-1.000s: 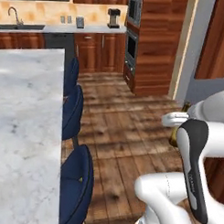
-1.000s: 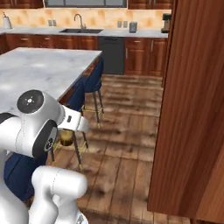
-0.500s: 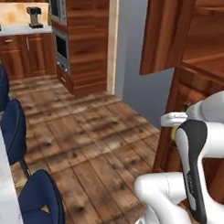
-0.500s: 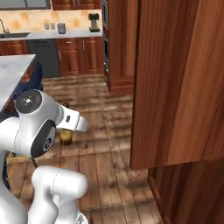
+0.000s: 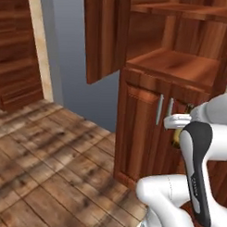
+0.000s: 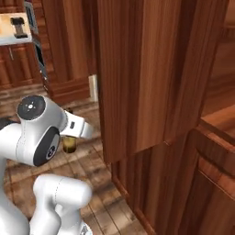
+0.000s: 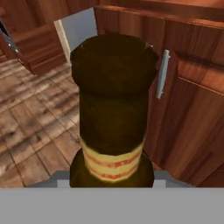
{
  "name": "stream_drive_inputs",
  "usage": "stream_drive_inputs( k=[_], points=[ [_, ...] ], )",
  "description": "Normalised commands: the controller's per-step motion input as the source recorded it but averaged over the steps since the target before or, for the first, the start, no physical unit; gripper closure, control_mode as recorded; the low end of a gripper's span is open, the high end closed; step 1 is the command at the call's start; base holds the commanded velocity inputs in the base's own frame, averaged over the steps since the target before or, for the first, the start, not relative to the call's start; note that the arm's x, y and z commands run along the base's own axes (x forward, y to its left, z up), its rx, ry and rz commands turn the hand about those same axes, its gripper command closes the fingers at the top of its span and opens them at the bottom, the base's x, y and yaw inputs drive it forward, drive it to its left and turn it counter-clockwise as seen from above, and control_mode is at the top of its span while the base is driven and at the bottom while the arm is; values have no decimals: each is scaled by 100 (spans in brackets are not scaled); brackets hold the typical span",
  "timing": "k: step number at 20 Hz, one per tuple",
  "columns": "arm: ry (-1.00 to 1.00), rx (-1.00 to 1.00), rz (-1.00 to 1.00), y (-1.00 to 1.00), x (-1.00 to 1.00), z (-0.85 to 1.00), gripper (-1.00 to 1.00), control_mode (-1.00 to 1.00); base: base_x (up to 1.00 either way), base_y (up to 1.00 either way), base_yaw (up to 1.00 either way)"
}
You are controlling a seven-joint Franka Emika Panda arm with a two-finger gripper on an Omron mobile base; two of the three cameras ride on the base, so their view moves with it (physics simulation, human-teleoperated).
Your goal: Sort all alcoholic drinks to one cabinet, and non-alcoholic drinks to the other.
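In front of the cabinet (image 5: 153, 93) we are holding our arm folded up close to our body, hand low and pointing ahead. Our gripper (image 7: 112, 181) is squeezing the amber bottle (image 7: 113, 118), which is standing up tall right before the hand camera. In the right base view the bottle (image 6: 69, 144) is peeking out under our arm. A second ago we were looking at the marble island and blue stools; now our base has turned and we are facing the cabinet's lower doors, silver handles (image 5: 164, 109) and open shelves.
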Motion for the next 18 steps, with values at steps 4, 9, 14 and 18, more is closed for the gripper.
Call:
stream_drive_inputs(
  k=[4,9,14,18],
  points=[
    [0,0,0,0,0,0,100,100,88,33,-39],
    [0,0,0,0,0,0,100,100,66,20,-36],
    [0,0,0,0,0,0,100,100,25,0,-47],
    [0,0,0,0,0,0,100,100,46,19,-46]
  ],
)
